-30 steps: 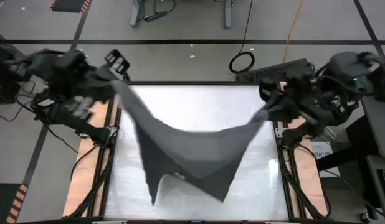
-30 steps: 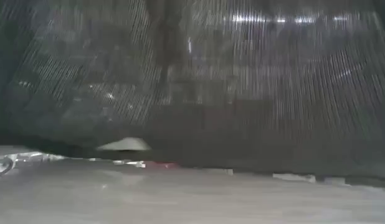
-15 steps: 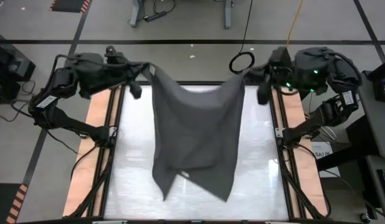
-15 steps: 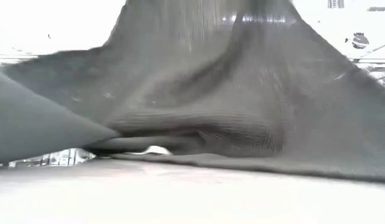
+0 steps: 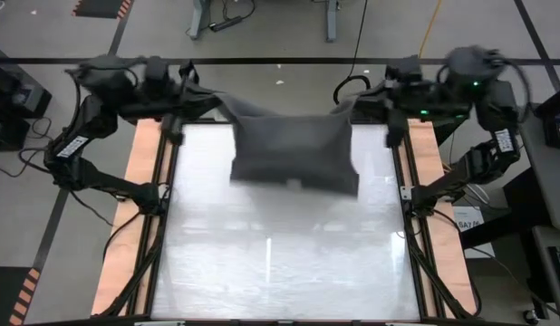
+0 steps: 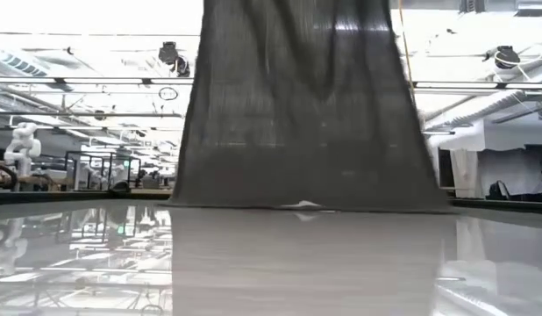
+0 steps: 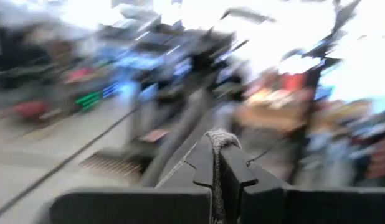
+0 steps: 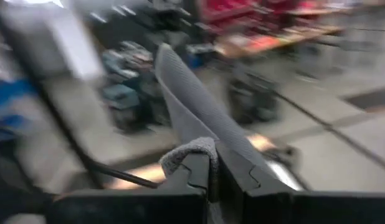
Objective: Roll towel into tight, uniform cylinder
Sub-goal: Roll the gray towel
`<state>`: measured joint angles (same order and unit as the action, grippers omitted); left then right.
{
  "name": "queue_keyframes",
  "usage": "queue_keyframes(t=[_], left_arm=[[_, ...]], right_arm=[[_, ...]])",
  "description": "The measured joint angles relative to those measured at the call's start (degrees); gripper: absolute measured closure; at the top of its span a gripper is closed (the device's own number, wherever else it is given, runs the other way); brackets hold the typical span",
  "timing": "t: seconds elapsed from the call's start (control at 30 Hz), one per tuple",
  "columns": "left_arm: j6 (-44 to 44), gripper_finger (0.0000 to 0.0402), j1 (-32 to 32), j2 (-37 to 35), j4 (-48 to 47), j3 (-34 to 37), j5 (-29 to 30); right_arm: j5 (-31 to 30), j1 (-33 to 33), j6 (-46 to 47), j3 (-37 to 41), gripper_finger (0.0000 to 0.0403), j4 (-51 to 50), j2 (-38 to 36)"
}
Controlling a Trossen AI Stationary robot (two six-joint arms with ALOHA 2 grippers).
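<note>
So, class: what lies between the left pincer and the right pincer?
High view: the towel spans from left pincer to right pincer, each shut on a top corner, nothing else between.

A glossy white table (image 5: 280,263) lay between orange-brown side rails (image 5: 121,263). A black cable coil (image 5: 352,90) rested on the grey floor (image 5: 262,36) beyond it.

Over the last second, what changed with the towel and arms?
The towel went from sagging low between the grippers to hanging taut at the table's far edge, its hem pulled back. Left gripper and right gripper moved together. Both still pinch its top corners.
</note>
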<state>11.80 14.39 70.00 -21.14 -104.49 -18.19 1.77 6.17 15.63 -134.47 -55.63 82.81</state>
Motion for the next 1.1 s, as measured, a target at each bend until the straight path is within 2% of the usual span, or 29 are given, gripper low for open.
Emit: queue_keyframes(t=[0.1,0.33,0.47,0.83,0.97,1.1], left_arm=[[3.03,0.0400,-2.59,0.07,7.63,0.00,-2.70],[8.97,0.0400,-7.25,0.58,22.49,-0.02,-9.42],[10.35,0.0400,-9.12,1.40,28.45,-1.39,-10.54],[10.41,0.0400,-10.17,5.21,26.23,-12.12,-10.46],[10.71,0.0400,-10.48,5.27,22.90,-12.61,-14.43],[16.34,0.0400,-10.68,5.71,21.53,-12.57,-17.65]], right_arm=[[3.59,-2.49,3.59,0.00,0.0398,3.54,-0.71],[11.69,-8.20,5.17,0.00,0.0400,14.70,-1.46],[12.87,-10.27,5.17,-0.04,0.0401,19.88,-1.51],[11.54,-13.97,8.71,-0.04,0.0402,22.86,-1.33],[12.25,-16.04,9.67,-0.04,0.0402,22.68,-1.38],[13.87,-17.42,9.73,-0.04,0.0402,22.26,-1.53]])
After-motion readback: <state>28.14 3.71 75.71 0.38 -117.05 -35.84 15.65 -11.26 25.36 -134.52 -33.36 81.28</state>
